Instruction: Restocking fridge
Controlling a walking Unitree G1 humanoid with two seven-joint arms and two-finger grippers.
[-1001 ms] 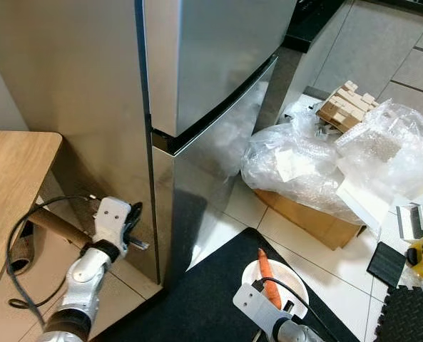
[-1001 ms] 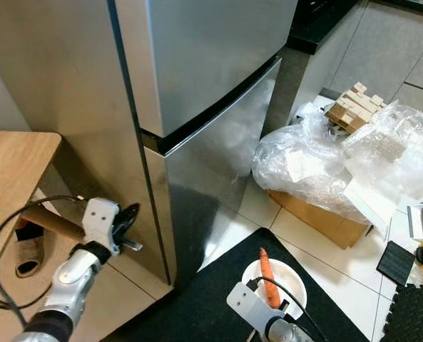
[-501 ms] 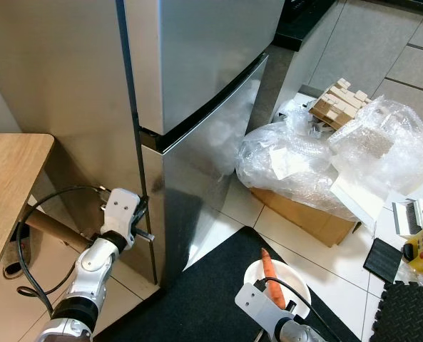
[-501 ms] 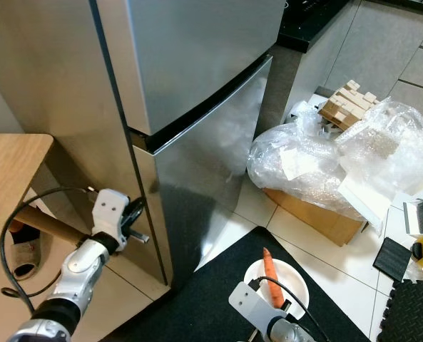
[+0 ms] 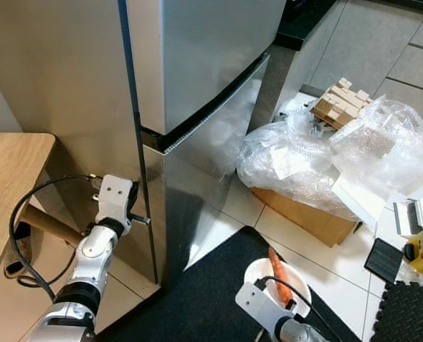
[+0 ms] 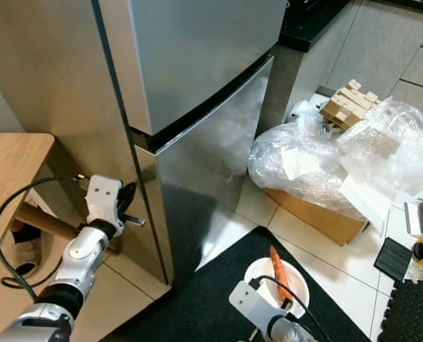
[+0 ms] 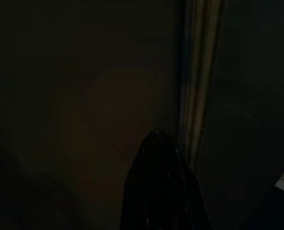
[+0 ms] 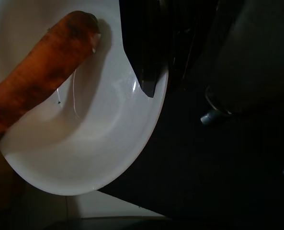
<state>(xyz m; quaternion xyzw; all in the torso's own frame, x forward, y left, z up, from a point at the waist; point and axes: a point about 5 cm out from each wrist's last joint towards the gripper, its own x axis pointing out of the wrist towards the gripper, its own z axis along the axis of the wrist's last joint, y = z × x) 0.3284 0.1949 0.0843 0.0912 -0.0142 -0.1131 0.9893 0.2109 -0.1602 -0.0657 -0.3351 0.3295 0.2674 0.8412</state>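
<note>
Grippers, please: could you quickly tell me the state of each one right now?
Left gripper: at the fridge door's edge; open or shut cannot be told.
Right gripper: shut on the white bowl holding a carrot.

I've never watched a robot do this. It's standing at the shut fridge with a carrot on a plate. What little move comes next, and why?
Probably the left gripper edges its fingertips into the seam along the lower door and starts to pull. Both fridge doors are shut, that gripper sits right at the door's edge, and the right gripper is busy holding the plate with the carrot, so nothing can go in until the door opens.
</note>
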